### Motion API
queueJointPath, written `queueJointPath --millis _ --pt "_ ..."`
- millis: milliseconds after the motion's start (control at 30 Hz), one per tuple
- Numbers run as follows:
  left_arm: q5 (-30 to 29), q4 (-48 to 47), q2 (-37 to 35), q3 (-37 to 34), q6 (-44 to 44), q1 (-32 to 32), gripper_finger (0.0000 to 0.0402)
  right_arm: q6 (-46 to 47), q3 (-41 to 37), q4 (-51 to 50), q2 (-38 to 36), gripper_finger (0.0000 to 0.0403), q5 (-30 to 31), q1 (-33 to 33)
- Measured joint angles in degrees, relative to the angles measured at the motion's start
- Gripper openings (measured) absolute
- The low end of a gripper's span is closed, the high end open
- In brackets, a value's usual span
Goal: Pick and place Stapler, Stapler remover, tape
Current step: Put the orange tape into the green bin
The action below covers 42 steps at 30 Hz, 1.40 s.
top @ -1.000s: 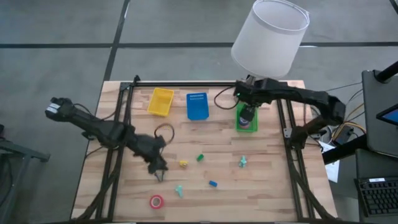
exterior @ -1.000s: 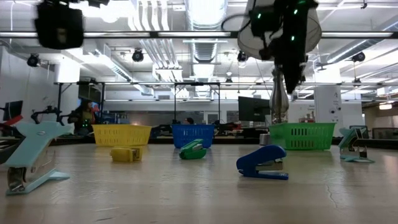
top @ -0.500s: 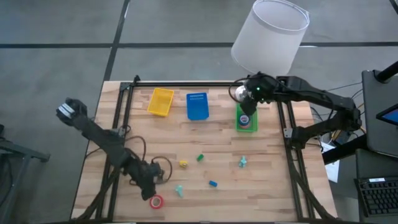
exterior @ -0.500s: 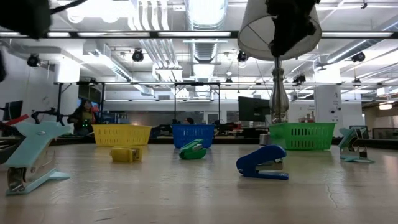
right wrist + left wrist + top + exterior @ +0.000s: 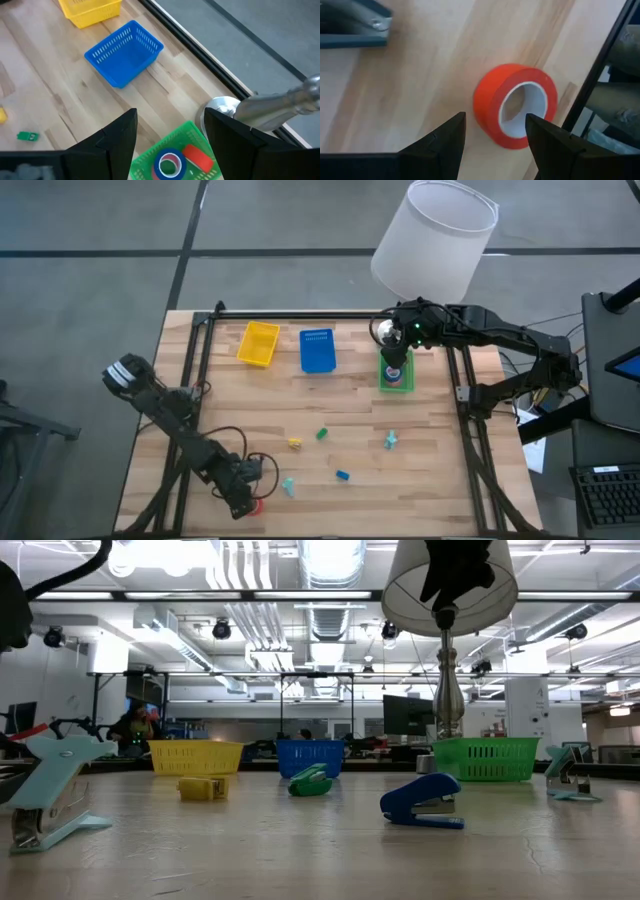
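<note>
A red tape roll (image 5: 515,105) lies flat on the wooden table near its near edge; it also shows in the high view (image 5: 258,505). My left gripper (image 5: 495,135) is open just short of the roll and touches nothing; in the high view it is at the near left (image 5: 247,500). My right gripper (image 5: 170,140) is open and empty above the green basket (image 5: 396,372) at the far right. That basket holds a blue tape roll (image 5: 169,165) and a small red object (image 5: 197,157).
A yellow basket (image 5: 258,343) and a blue basket (image 5: 317,350) stand at the far edge. Small staplers lie mid-table: yellow (image 5: 295,444), green (image 5: 322,434), teal (image 5: 390,440), blue (image 5: 342,476), and a teal one (image 5: 288,485) beside the red roll. A lamp (image 5: 435,240) stands by the green basket.
My left gripper has gone toward the table's near edge and down to the red tape roll. My right gripper has risen above the green basket.
</note>
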Motion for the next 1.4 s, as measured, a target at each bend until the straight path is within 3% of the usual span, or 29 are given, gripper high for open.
queueJointPath --millis 233,533,767,1000,1200,1400 --pt "-0.17 0.15 3.19 1.16 3.16 -0.07 0.018 2.31 -0.1 0.87 0.0 0.0219 -0.02 0.51" --pt "-0.19 -0.13 3.95 1.05 4.28 -0.04 0.0043 3.32 -0.19 6.19 0.0 0.0219 -2.96 3.3" --pt "-0.99 0.19 3.14 1.12 2.9 0.43 0.004 8.95 -0.19 15.81 0.06 0.0219 -11.65 6.82" --pt "-12.78 0.03 -2.81 1.98 1.56 1.6 0.0057 9.98 -0.19 19.01 0.11 0.0219 -11.41 8.76" --pt "-24.33 0.14 -10.49 1.95 2.34 3.81 0.0041 9.7 -0.19 21.14 -0.04 0.0219 -11.56 9.28" --pt "-30.47 -2.15 -16.71 1.59 3.99 5.41 0.0051 10.11 -0.79 15.57 -0.04 0.0219 -10.88 9.51"
